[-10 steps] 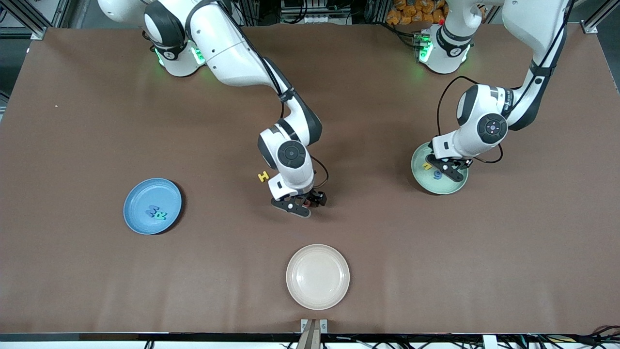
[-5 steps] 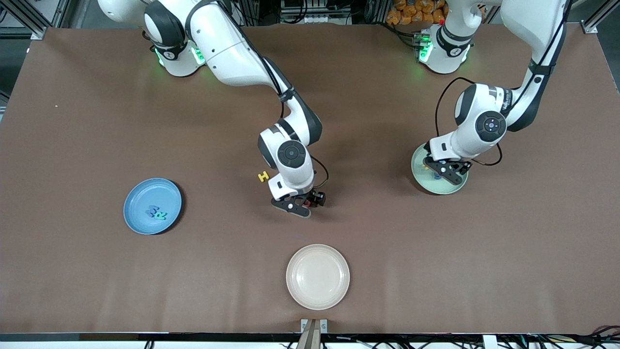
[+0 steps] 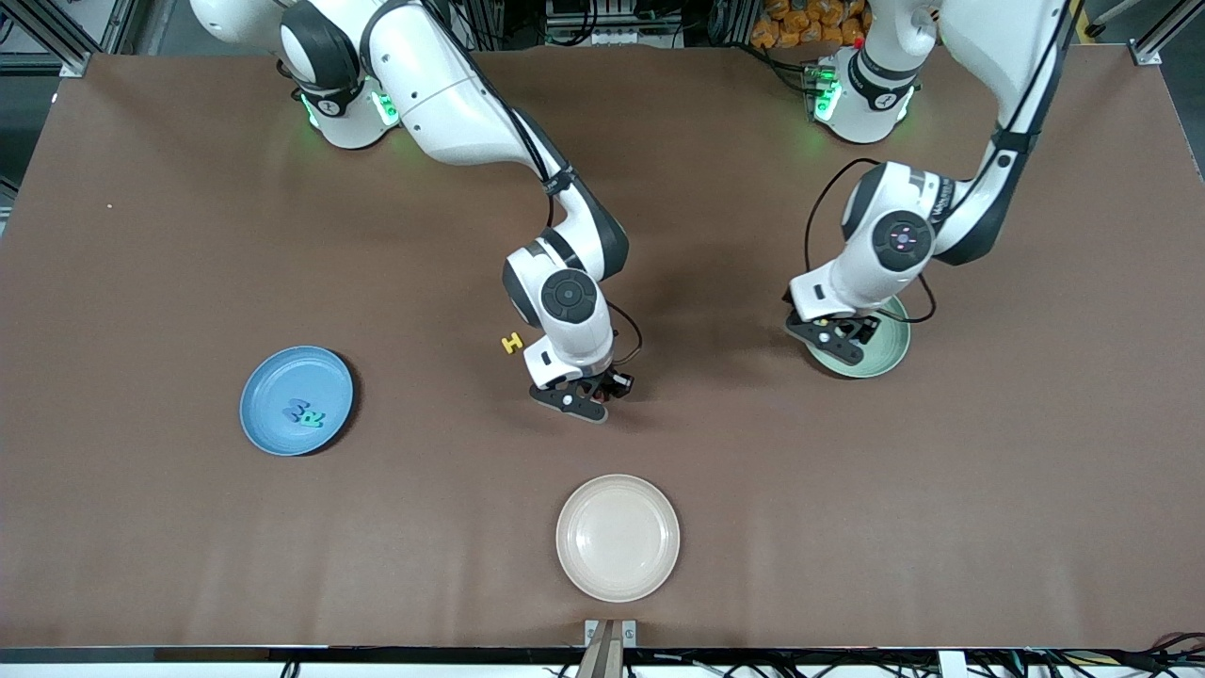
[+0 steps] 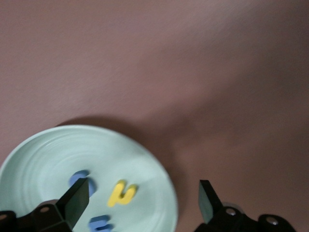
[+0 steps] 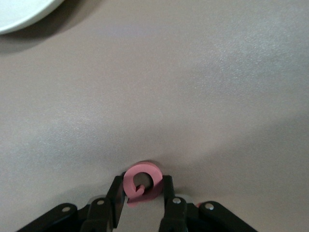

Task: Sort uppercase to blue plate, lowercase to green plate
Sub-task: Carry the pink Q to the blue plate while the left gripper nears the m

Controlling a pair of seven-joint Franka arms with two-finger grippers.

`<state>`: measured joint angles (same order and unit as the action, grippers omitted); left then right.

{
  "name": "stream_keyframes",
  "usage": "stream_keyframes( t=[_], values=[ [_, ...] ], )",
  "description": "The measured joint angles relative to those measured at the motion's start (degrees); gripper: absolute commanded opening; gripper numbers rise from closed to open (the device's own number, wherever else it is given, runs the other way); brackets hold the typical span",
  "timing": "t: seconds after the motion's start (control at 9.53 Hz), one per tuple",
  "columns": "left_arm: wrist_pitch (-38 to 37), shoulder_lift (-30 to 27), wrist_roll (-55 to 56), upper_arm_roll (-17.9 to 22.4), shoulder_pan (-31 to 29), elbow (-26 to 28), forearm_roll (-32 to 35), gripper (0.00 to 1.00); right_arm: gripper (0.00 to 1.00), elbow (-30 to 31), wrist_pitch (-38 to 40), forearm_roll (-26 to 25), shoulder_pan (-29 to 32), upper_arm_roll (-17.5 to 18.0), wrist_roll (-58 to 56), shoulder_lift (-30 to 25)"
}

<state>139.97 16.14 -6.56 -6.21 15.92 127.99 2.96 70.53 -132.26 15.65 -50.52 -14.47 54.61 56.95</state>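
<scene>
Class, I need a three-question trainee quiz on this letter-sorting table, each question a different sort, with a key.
1. True or false: the right pincer grips the red Q.
2. Which plate holds no letters? A) blue plate B) green plate C) cream plate
3. Fill in: the yellow H lies on the ____, beside the right arm's wrist.

Key: 1 true; 2 C; 3 table. The left pincer is open above the green plate's edge.

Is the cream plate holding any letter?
No, the cream plate shows only its bare surface in the front view.
</scene>
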Motion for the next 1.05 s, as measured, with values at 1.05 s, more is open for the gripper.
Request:
stream_keyframes(
  t=[1.05],
  values=[
    [-5.87,16.92,8.79,-1.56,13.16,-30.46,4.26,1.0,0.0,10.63,10.54,-4.64,14.98,-2.4,-20.82,-16.93]
  ],
)
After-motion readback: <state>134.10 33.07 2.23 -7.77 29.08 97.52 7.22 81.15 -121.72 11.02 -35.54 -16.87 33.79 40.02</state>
